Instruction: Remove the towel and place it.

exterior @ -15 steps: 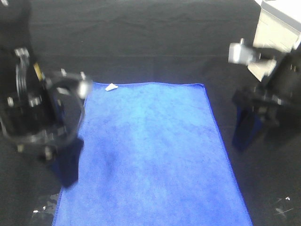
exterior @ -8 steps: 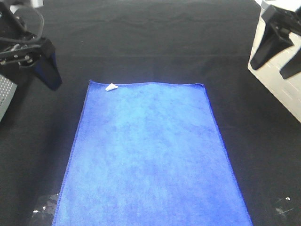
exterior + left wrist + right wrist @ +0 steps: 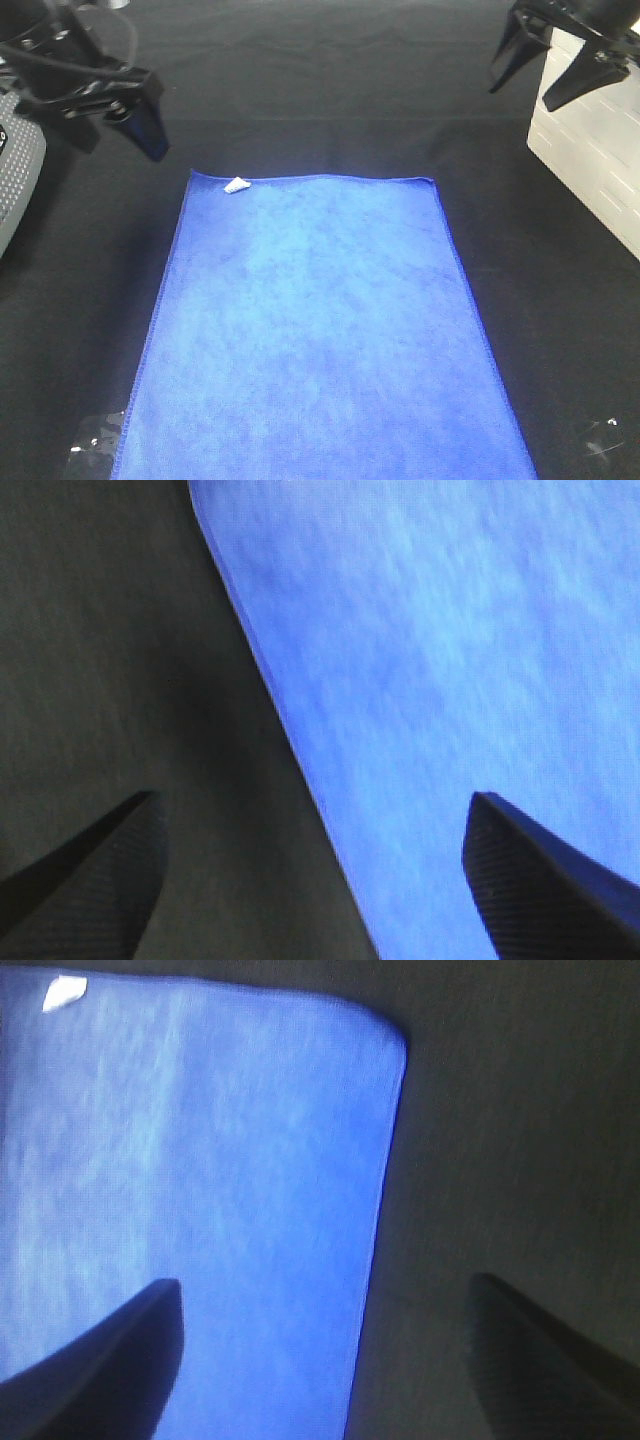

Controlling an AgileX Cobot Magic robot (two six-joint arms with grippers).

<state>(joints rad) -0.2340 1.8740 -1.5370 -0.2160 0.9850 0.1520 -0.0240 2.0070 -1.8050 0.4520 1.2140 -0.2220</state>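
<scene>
The blue towel (image 3: 320, 330) lies flat on the black table cloth (image 3: 330, 90), its small white tag (image 3: 236, 185) at the far left corner. My left gripper (image 3: 113, 128) hovers open just beyond that corner, holding nothing. In the left wrist view the towel (image 3: 450, 680) fills one side, and its long edge runs between the spread fingers of the gripper (image 3: 315, 880). My right gripper (image 3: 540, 72) hangs open above the far right, clear of the cloth. The right wrist view looks down on the towel (image 3: 200, 1180), its rounded far right corner and the tag (image 3: 63, 992), with the open gripper (image 3: 325, 1360) empty.
A white box (image 3: 590, 150) stands at the right edge, close behind the right gripper. A grey perforated device (image 3: 15, 170) sits at the left edge. Small white specks (image 3: 95, 435) mark the cloth near the towel's near left corner.
Both arms rose from low beside the towel's long sides to its far end. In the last half second the left gripper moved right, the right gripper left. The towel stayed put.
</scene>
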